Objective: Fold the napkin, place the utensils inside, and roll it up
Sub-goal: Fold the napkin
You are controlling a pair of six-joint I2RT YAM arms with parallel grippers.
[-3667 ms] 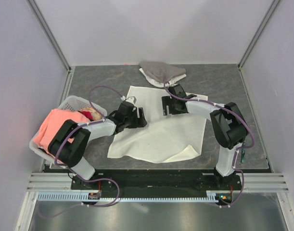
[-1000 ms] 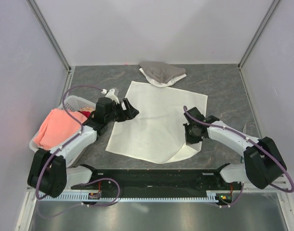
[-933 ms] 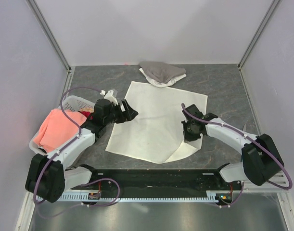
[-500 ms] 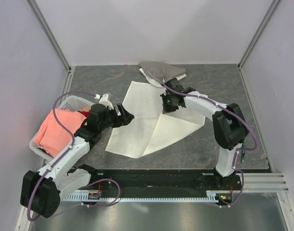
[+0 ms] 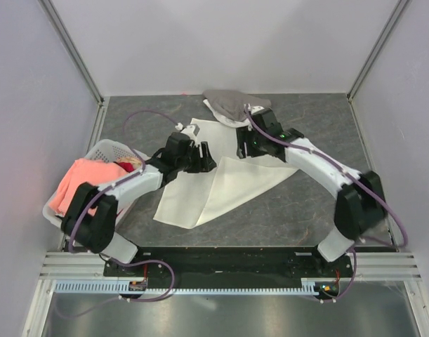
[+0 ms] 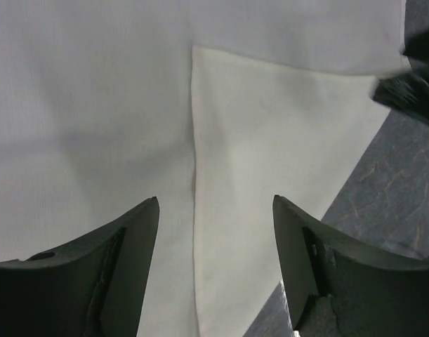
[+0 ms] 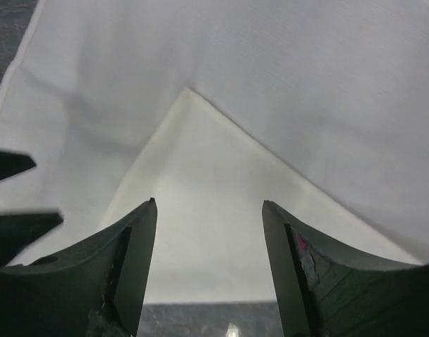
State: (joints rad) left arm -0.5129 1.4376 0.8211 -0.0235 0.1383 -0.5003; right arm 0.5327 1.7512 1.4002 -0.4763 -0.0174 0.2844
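The cream-white napkin point(image 5: 228, 186) lies on the grey table, folded over itself into a rough triangle. The folded flap's corner points toward its far left part. My left gripper point(image 5: 205, 156) is open and empty, just above the napkin's left part. My right gripper point(image 5: 242, 149) is open and empty, just above the flap's corner and facing the left one. In the left wrist view my gripper point(image 6: 215, 199) straddles the flap's edge on the napkin point(image 6: 270, 126). In the right wrist view my gripper point(image 7: 208, 201) hovers over the flap of the napkin point(image 7: 221, 175). The utensils are out of view.
A grey-and-white cloth heap point(image 5: 235, 105) lies at the table's far edge, just behind the napkin. A white basket point(image 5: 102, 151) with a salmon-pink cloth point(image 5: 77, 186) stands at the left. Walls close in the table on three sides.
My right gripper carried the napkin's near right corner up to the far left, folding the cloth over, then let it go. My left gripper rose above the napkin.
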